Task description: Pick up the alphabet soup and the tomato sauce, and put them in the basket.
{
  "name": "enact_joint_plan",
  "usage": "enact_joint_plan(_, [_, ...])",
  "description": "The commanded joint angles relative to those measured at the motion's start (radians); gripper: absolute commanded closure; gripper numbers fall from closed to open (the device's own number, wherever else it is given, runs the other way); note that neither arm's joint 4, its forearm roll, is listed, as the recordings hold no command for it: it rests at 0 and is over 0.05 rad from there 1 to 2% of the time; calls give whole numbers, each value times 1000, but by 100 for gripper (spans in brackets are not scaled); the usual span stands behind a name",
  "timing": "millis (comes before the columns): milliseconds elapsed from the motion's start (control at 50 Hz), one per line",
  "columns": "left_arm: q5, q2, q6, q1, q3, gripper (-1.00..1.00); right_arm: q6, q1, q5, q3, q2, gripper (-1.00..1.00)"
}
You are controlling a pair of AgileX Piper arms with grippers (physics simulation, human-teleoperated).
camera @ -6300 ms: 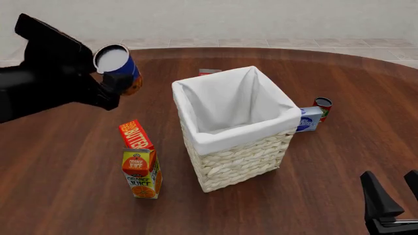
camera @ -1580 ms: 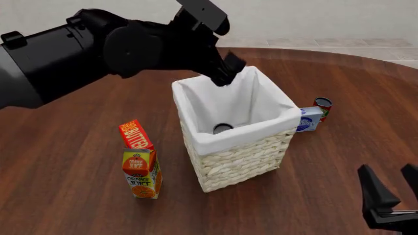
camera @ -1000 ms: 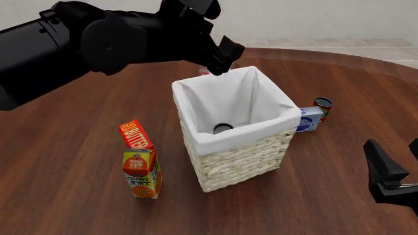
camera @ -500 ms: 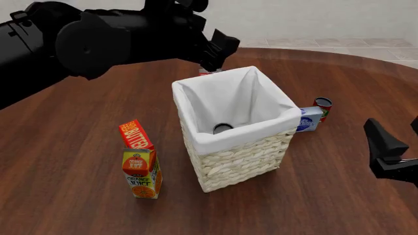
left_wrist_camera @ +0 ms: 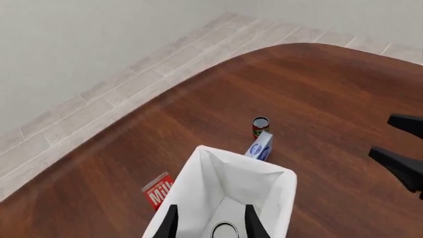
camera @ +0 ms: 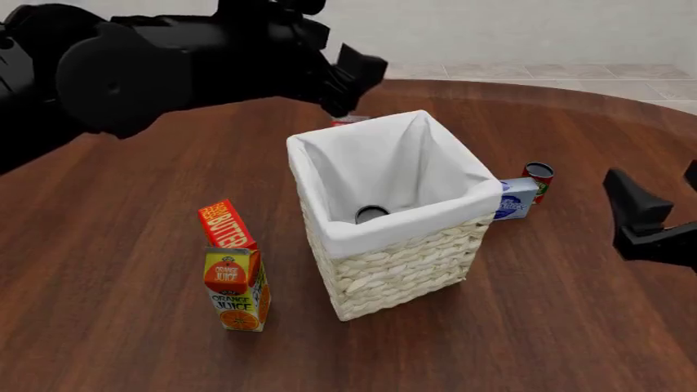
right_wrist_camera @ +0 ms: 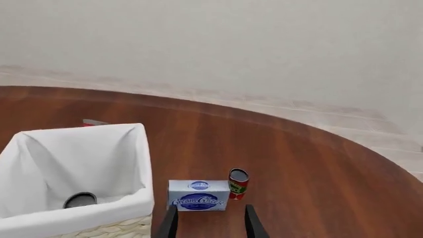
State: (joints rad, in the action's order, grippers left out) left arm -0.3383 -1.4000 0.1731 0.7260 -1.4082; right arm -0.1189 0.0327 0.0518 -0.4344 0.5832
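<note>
While the basket (camera: 387, 214) stands mid-table, the left gripper (camera: 351, 75) hangs above its far rim, fingers apart and empty; the right gripper (right_wrist_camera: 207, 222), also spread and empty, hovers off to its right. Inside the basket lies the alphabet soup (camera: 371, 214). Right of the basket, behind a blue-and-white box (camera: 515, 198), stands the tomato sauce (camera: 537, 179).

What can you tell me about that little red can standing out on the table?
The tomato sauce is a small round can with a red label, a touch of green and a dark top. It stands upright on the wooden table, right of the basket, close beside a blue-and-white cream cheese box. Nothing grips it.
</note>
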Motion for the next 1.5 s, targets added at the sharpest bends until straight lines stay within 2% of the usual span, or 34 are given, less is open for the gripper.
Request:
enact_joint_plan(20, [12,34,-10,3,15,-100,-57,-26,-14,-51,53,-100])
enact_joint_plan(100, [17,45,-12,4,24,-100,-61,-34,-20,-71,77,-100])
enact_joint_plan(140, [20,56,-15,-2,26,-100,-91,-36,-16,-71,102,-100])
enact_joint_plan(200, [20,66,-18,-13,26,-100,-70,-42,-25,-91,127,-100])
enact_joint_plan(300, [22,86,-34,-36,22,-100,-89,-55,-22,-108,164,-100])
enact_joint_plan(340, [21,94,-36,-42,26,-100,-66,-63,-27,-123,180,-100])
enact_joint_plan(400, [25,106,-43,-43,35,-100,-79,-67,-25,-127,190,-100])
enact_joint_plan(820, [41,152,-59,-73,82,-100,-58,-94,-38,-234,326,-100])
enact_joint_plan(880, [39,158,-58,-74,83,-100,-76,-95,-35,-242,340,-100])
enact_joint_plan(940, [37,162,-57,-75,83,-100,-57,-94,-39,-253,354,-100])
enact_joint_plan(1000, [36,167,-57,-76,82,-100,-86,-93,-38,-262,376,-100])
enact_joint_plan(1020, [36,168,-56,-76,82,-100,-83,-96,-39,-265,380,-100])
enact_joint_plan(1040, [36,169,-54,-78,83,-100,-23,-89,-65,-296,402,-100])
enact_joint_plan(1060, [36,169,-54,-78,83,-100,-23,-89,-66,-296,402,-100])
enact_joint_plan(1120, [37,171,-55,-78,84,-100,-62,-100,-62,-310,408,-100])
enact_joint_plan(1500, [49,173,-56,-69,101,-100,-93,-141,-93,-390,488,-100])
